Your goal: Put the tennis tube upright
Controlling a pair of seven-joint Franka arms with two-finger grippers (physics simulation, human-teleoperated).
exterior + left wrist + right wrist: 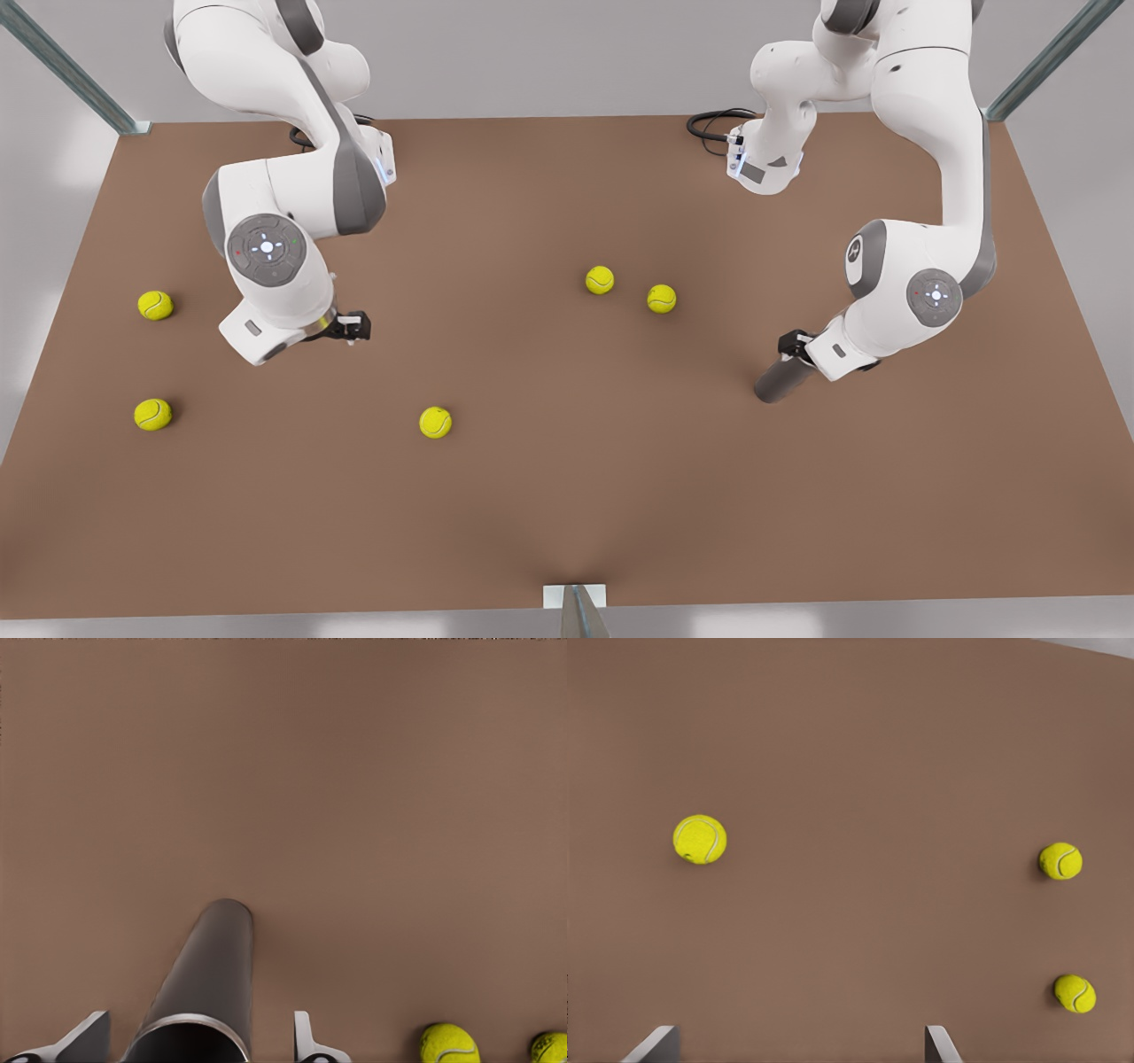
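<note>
The tennis tube (780, 379) is a dark grey cylinder on the brown table (567, 496) at the front view's right, and it looks tilted. In the left wrist view the tennis tube (208, 966) runs away from the camera, its silvery rim nearest. My left gripper (791, 348) (197, 1041) straddles that rim end, open, with a gap between the tube and each finger. My right gripper (354, 326) (797, 1045) hovers open over bare table at the front view's left, holding nothing.
Several yellow-green tennis balls lie scattered: two (600, 280) (661, 299) mid-table, one (435, 422) toward the front, two (155, 305) (152, 414) at the front view's left. Metal frame posts (576, 611) stand at the table's edges. A black cable (713, 124) loops at the back.
</note>
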